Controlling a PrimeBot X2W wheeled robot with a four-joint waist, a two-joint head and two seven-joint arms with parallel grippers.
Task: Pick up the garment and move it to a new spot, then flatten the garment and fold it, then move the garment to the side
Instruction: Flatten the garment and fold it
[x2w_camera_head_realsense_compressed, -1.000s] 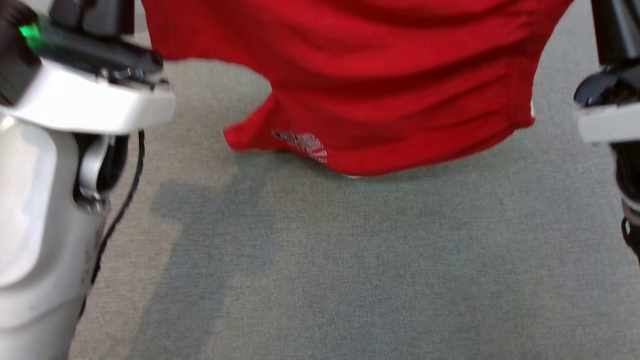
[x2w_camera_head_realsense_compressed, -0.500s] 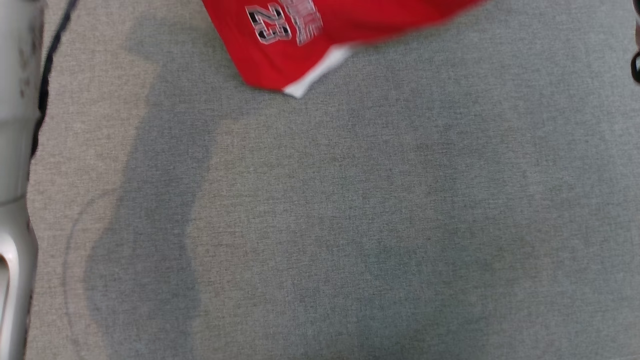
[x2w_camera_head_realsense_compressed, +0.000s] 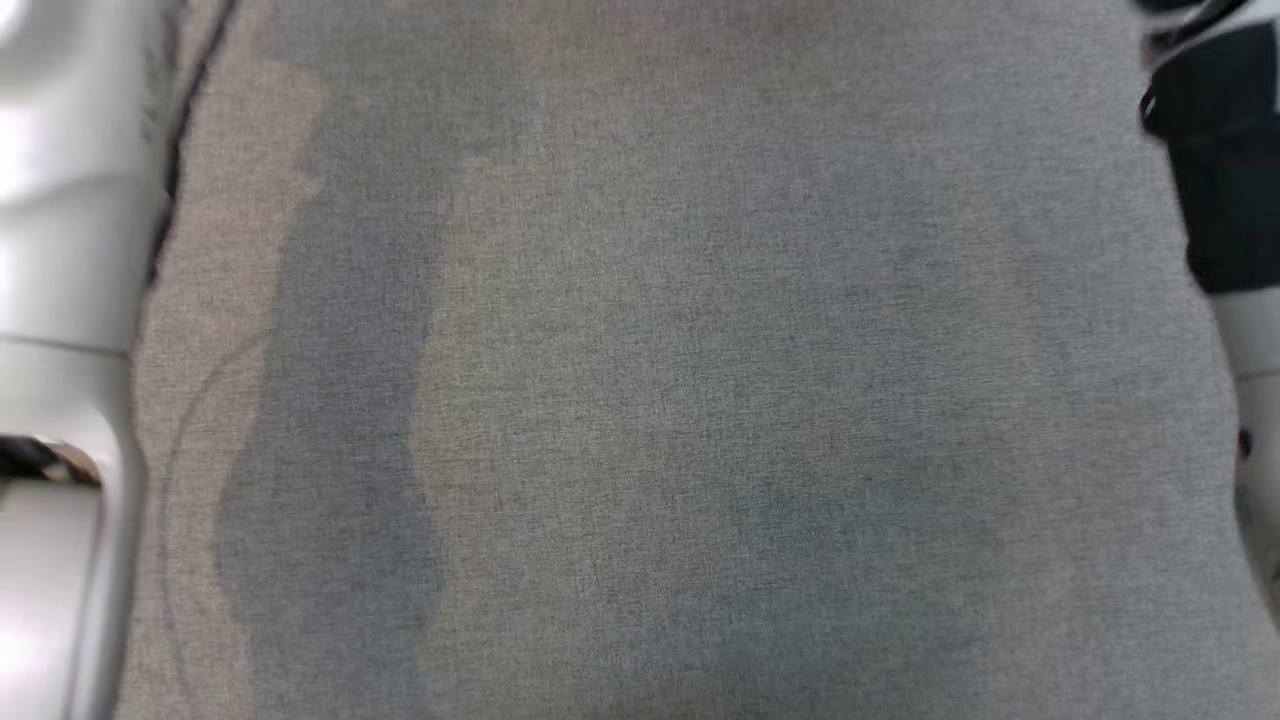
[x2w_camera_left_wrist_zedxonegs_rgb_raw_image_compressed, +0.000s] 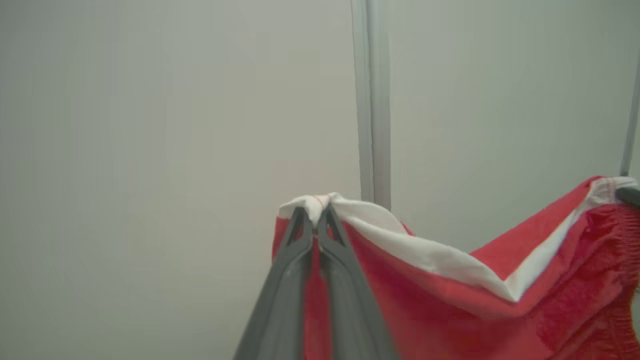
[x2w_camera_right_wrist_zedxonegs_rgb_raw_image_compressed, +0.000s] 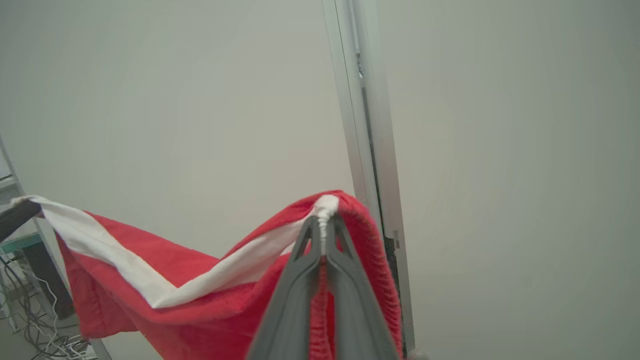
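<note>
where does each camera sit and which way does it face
Head view: on the head, facing down at the grey surface; pale left forearm and right arm at the edges.
Left wrist view: on that wrist, facing a pale wall; left gripper shut on the red garment.
Right wrist view: on that wrist, facing the wall; right gripper shut on the garment.
Shared: both wrist views show the garment strung between the grippers.

- Grey woven fabric surface: flat, seen from above in the head view.
- Shadow band: darker, runs top to bottom along the surface's left part.
- Pale plain wall: background of both wrist views.
- Vertical grey strip: divides the wall.
- Loose cables: tangled at the right wrist view's lower left, beside a dark box.
</note>
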